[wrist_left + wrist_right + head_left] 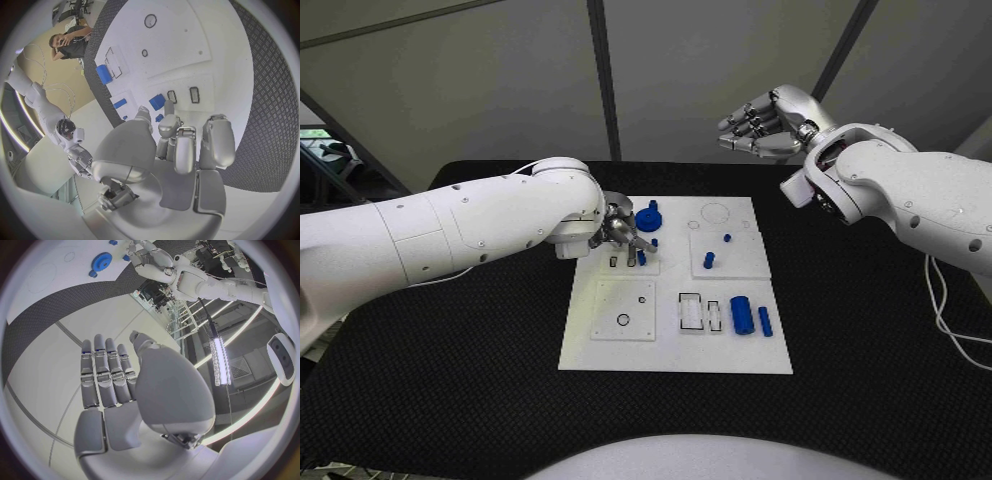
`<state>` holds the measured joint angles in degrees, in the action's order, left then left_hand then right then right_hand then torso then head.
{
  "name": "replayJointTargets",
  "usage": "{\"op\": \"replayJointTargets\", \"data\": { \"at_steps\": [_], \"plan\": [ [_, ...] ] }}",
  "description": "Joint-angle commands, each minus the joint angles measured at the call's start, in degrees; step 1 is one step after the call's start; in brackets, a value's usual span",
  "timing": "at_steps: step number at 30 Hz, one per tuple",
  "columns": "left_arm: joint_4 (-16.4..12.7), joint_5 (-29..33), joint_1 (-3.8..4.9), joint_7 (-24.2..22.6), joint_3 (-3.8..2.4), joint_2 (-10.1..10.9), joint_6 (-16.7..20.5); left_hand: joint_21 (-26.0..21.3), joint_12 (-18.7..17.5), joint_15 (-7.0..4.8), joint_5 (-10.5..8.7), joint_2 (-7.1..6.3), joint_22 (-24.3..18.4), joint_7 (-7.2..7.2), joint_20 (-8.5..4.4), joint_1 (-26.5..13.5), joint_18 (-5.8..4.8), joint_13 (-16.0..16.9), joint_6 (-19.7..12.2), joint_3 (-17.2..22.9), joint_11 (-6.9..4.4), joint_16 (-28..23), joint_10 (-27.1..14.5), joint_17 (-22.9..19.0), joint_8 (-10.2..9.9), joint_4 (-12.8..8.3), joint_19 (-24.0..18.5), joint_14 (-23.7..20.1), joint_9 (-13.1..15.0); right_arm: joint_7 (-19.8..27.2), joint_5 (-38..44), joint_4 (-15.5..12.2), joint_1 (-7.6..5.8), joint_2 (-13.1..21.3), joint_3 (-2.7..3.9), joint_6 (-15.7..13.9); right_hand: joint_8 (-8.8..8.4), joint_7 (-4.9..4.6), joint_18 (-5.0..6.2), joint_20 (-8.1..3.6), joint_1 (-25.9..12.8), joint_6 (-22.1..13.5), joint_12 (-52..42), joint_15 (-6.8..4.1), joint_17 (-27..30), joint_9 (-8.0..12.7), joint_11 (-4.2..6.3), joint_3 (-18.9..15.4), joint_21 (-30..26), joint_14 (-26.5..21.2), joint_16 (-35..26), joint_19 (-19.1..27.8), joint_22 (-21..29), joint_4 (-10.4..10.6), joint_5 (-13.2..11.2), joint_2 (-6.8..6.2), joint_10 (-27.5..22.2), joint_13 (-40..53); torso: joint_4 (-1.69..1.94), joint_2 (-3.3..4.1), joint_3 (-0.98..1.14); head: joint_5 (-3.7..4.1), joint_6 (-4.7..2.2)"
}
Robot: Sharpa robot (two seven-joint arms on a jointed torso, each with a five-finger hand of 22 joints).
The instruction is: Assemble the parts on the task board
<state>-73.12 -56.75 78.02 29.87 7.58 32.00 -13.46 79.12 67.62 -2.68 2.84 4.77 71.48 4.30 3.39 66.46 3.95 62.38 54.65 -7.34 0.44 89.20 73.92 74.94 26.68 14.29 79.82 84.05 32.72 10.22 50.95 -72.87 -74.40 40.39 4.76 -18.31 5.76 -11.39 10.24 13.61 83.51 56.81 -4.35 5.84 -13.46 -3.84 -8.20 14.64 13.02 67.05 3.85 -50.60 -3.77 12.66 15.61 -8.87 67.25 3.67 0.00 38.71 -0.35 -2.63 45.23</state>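
Note:
The white task board (675,345) lies in the middle of the black table. My left hand (619,233) hovers over the board's far left part, beside the blue gear (649,218). In the left wrist view the thumb and a finger are apart and pinch nothing; a small blue part (159,118) stands on the board beyond them, mostly hidden. Just past the fingertips another blue part (157,102) stands next to two empty slots (194,94). My right hand (764,122) is raised high behind the board's far right corner, holding nothing, its fingers (106,375) side by side.
On the board's right half lie two blue cylinders (740,310) and several small blue pegs (710,260). A square plate with a round hole (625,312) sits at the near left. Black table surface (459,380) surrounds the board.

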Motion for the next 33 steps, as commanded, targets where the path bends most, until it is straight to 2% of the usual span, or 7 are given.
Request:
{"op": "replayJointTargets", "data": {
  "at_steps": [1, 12, 22, 26, 33],
  "plan": [
    [0.0, -0.4, 0.05, 0.3, -0.01, -0.2, -0.8, 0.1, -0.1, -0.45, -0.01, -0.11, 0.1, -0.05, -0.13, 0.8, -0.06, 0.1, -0.4, 0.2, -0.23, 0.0, 0.0, 14.2, 0.4, -0.5, -0.3, 5.6, 0.3, 0.2, 0.1, 0.1, -0.15, -0.1, 0.05, 0.1, -0.09, -0.58, 0.35, 0.14, -0.6, 0.0, 0.3, 0.39, 0.1, 0.0, -0.14, 0.0, -0.3, 0.0, -0.2, -0.4, 0.1, -0.4, 0.0, 0.03, -0.1, 0.0, -0.02, 0.01, -0.02, 0.08, 0.08],
    [-0.3, -0.4, 0.04, 0.3, -0.01, -0.2, -0.9, 0.1, -0.2, -0.51, -0.01, 0.22, 0.2, -0.11, -0.17, 2.2, -0.05, 0.2, -0.5, 1.2, -0.29, 0.0, 0.0, 14.2, 0.5, -1.7, -0.3, 5.6, 1.2, 0.0, 0.1, 0.4, -0.14, -0.3, 0.05, 0.4, -0.17, -0.61, 0.34, 0.19, -0.7, 0.0, 0.4, 0.42, 0.2, 0.0, -0.17, 0.0, -0.5, -0.1, -0.2, -0.4, 0.1, -0.5, 0.1, 0.08, -0.2, 0.0, 0.11, -0.01, -0.03, 0.27, 0.31],
    [-0.4, -0.4, 0.03, 0.2, -0.01, -0.1, -0.8, 0.1, -0.2, -0.51, -0.01, 0.22, 0.2, -0.12, -0.17, 2.3, -0.04, 0.2, -0.5, 1.3, -0.30, 0.0, 0.0, 14.2, 0.5, -1.8, -0.4, 5.6, 1.3, -0.1, 0.1, 0.6, -0.14, -0.5, 0.05, 0.7, -0.29, -0.65, 0.33, 0.27, -0.8, -0.1, 0.4, 0.47, 0.4, 0.0, -0.22, -0.1, -0.7, -0.3, -0.2, -0.3, 0.1, -0.6, 0.2, 0.12, -0.3, 0.0, 0.03, 0.03, -0.05, 0.24, 0.34],
    [-0.4, -0.4, 0.03, 0.2, -0.01, -0.1, -0.8, 0.0, -0.4, -0.57, -0.01, 0.19, 0.2, -0.18, -0.21, 3.9, -0.03, 0.2, -0.7, 2.3, -0.34, 0.0, 0.0, 14.2, 0.5, -3.2, -0.4, 5.6, 1.9, -0.2, 0.1, 0.7, -0.14, -0.6, 0.05, 0.8, -0.32, -0.66, 0.33, 0.29, -0.8, -0.1, 0.4, 0.48, 0.4, 0.0, -0.24, -0.1, -0.8, -0.3, -0.2, -0.3, 0.1, -0.7, 0.2, 0.13, -0.4, 0.0, 0.05, 0.03, -0.04, 0.30, 0.48],
    [-0.7, 0.3, -0.03, 0.2, -0.02, 0.0, -0.2, 0.0, -0.8, -0.86, 0.05, 1.39, 0.4, -0.54, -0.42, 7.7, -0.02, 0.1, -1.3, 6.0, -0.73, 0.0, -0.2, 14.2, 0.0, -6.0, -0.5, 5.6, 2.5, -0.3, 0.2, 1.0, -0.14, -0.7, 0.05, 1.2, -0.41, -0.69, 0.33, 0.34, -0.8, -0.1, 0.5, 0.50, 0.6, 0.0, -0.27, -0.1, -1.0, -0.5, -0.2, -0.3, 0.1, -0.8, 0.3, 0.21, -0.5, 0.0, 0.07, 0.04, -0.04, 0.19, 0.58]
  ]
}}
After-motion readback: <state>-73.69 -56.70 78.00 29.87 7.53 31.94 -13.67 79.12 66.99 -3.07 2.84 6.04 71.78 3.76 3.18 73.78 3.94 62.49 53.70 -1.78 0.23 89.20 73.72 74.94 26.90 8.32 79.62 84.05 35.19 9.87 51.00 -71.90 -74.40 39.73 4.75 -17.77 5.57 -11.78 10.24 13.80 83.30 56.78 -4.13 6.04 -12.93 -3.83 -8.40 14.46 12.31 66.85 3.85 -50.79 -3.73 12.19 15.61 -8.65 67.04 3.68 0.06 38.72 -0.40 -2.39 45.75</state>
